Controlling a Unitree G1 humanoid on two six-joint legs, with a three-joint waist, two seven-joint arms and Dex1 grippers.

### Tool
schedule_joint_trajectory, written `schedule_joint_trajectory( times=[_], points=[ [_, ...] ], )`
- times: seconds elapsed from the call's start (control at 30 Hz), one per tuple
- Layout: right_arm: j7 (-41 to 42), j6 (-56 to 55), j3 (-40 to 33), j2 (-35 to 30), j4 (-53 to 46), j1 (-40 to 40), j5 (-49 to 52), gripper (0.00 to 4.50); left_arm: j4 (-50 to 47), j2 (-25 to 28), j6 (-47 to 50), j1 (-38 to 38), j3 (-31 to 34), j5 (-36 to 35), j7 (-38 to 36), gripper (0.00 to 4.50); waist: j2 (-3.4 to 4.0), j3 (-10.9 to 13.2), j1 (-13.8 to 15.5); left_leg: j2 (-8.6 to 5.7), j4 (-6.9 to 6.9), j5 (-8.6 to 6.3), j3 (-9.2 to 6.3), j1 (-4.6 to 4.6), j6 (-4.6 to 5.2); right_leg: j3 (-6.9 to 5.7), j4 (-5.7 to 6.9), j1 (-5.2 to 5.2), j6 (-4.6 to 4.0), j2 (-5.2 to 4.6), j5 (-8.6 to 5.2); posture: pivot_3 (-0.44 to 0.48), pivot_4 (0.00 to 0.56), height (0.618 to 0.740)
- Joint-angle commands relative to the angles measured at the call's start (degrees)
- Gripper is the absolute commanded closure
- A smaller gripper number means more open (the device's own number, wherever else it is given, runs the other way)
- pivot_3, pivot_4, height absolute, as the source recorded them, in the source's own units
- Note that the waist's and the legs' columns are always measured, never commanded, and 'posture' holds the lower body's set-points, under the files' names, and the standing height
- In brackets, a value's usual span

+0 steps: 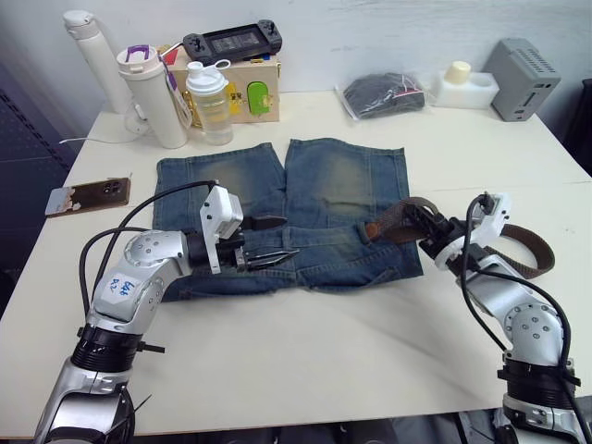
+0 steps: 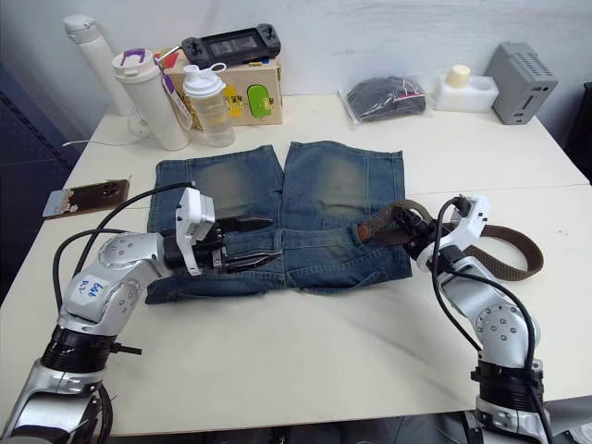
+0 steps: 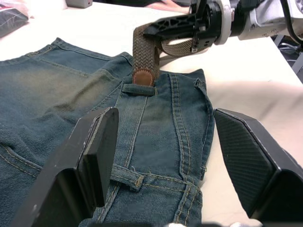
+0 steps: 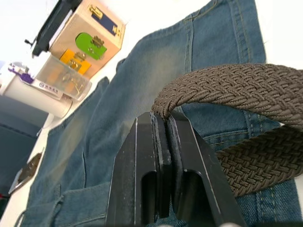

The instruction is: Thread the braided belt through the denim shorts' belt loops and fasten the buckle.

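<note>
Denim shorts (image 1: 305,208) lie flat at centre frame on the white tabletop (image 1: 305,361), waistband nearest the camera. The right tool (image 1: 418,225), clenched on the braided belt (image 1: 393,222), holds its leather tip apparently at a belt loop (image 3: 138,89); the left tool (image 1: 270,242) hovers released over the waistband

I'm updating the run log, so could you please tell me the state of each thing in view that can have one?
Dark-brown braided belt: tan leather tip at a waistband loop, unfastened.
Faded blue denim shorts: flat, waistband toward the robot.
Left claw: open, over the waistband.
Right claw: shut on the belt.
White shaker bottle: upright, lid closed.
</note>
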Motion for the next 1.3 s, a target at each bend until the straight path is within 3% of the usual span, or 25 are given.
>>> schedule_joint_trajectory(
  times=[0.03,0.37,0.57,0.77,1.3],
  points=[
    [1.33,2.01,1.97,1.02,0.02,-0.57,-2.87,4.50,-0.63,-0.61,-1.90,-2.25,0.14,2.30,-0.44,0.98,0.00,0.00,-0.01,0.00,0.00,0.00,0.00,0.00,0.00,-0.01,0.00,0.00,0.00,0.00,0.00,0.000,0.150,0.682],
    [0.11,5.51,2.47,4.92,1.38,-2.78,-7.48,4.50,10.33,-5.88,-15.25,-10.35,-8.72,16.17,-3.84,0.98,0.00,0.00,0.02,-0.06,0.05,0.00,-0.02,-0.07,0.00,-0.10,-0.01,0.00,0.00,-0.02,0.00,0.000,0.150,0.682],
    [-6.60,11.27,0.75,8.60,4.47,-3.82,-4.75,4.50,25.59,-9.64,-33.55,-16.63,-15.41,30.47,-1.78,0.98,-0.02,-0.01,0.04,-0.06,0.06,0.00,-0.04,-0.08,0.00,-0.15,0.01,-0.01,0.01,-0.03,0.00,0.000,0.150,0.682],
    [-12.38,14.83,-4.67,11.25,9.01,-6.13,0.18,4.50,40.31,-12.59,-46.64,-22.95,-18.66,39.33,1.63,0.98,-0.14,-0.09,-0.05,-0.05,0.08,0.00,-0.03,-0.08,0.00,-0.18,0.03,0.00,0.01,-0.02,0.01,0.000,0.150,0.682],
    [-15.83,15.90,-5.88,14.85,7.15,-5.68,3.01,4.50,57.87,-17.28,-58.21,-31.40,-19.05,47.04,7.83,0.98,-0.28,-0.17,-0.15,-0.05,0.07,0.00,-0.06,-0.09,0.01,-0.19,0.08,-0.02,0.04,-0.03,0.02,0.000,0.150,0.682]
  ],
)
